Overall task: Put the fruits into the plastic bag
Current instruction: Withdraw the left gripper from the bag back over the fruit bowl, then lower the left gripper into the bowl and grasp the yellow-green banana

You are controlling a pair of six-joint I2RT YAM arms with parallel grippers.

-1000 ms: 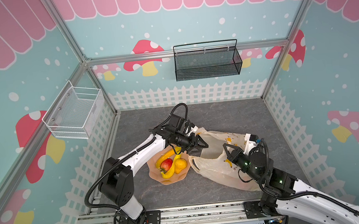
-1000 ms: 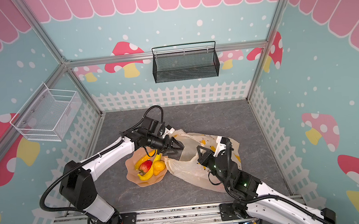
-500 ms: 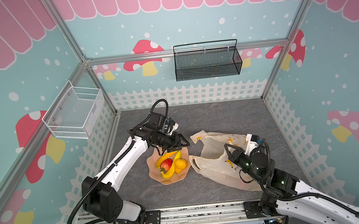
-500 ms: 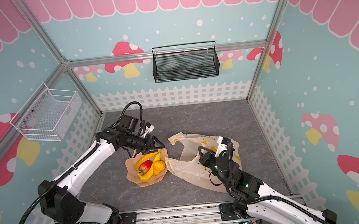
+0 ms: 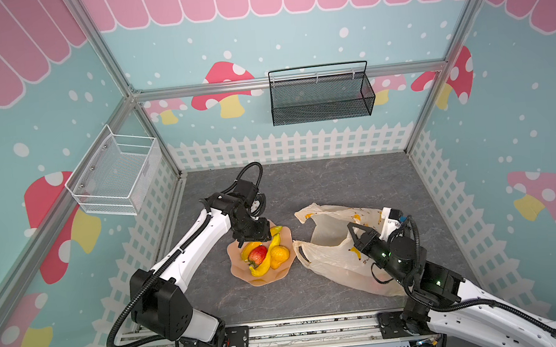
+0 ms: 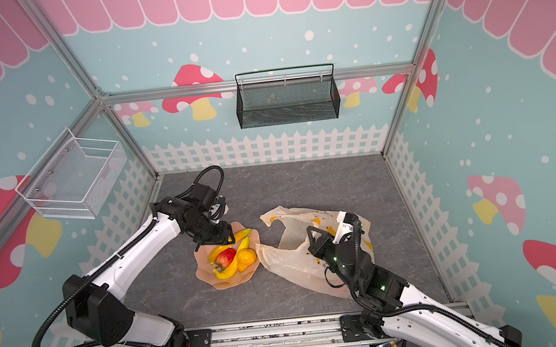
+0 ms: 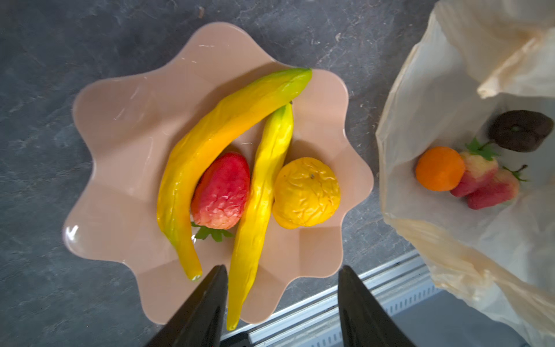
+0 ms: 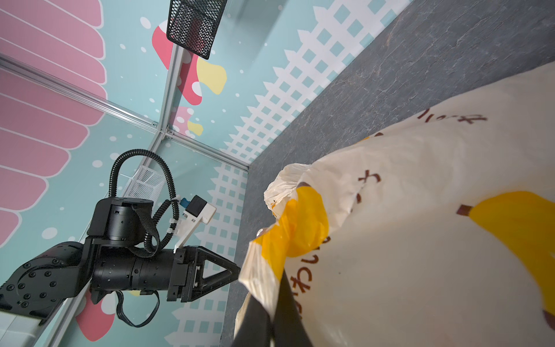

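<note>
The left fingers (image 7: 207, 303) are standing apart and are gripping nothing. They are hanging over the far edge of the peach plate (image 7: 120, 120), with four fruits lying below them. The tip of the shorter banana (image 7: 264, 186) is showing in the gap between the two fingers, close to one of them. Beyond it, the strawberry (image 7: 222, 192) is lying between this banana and the longer banana (image 7: 216, 141). The wrinkled yellow fruit (image 7: 306, 192) is resting against the other side of the shorter banana, ahead of the second finger.

The right fingers (image 8: 255, 324) are clenched on the rim of the plastic bag (image 8: 420, 210). A thin fold of the bag is pinched between them, and its mouth is standing open. Inside the bag, well to the side of the left fingers, an orange (image 7: 440, 172), two strawberries (image 7: 480, 180) and a dark brown fruit (image 7: 521, 130) are lying together, touching one another.

In both top views the bag is lying on the grey surface (image 5: 305, 192), spreading out below and around the right fingers. Its open end is pointing toward the plate, just beside it. The left fingers are over the far rim of the plate, apart from the bag.
</note>
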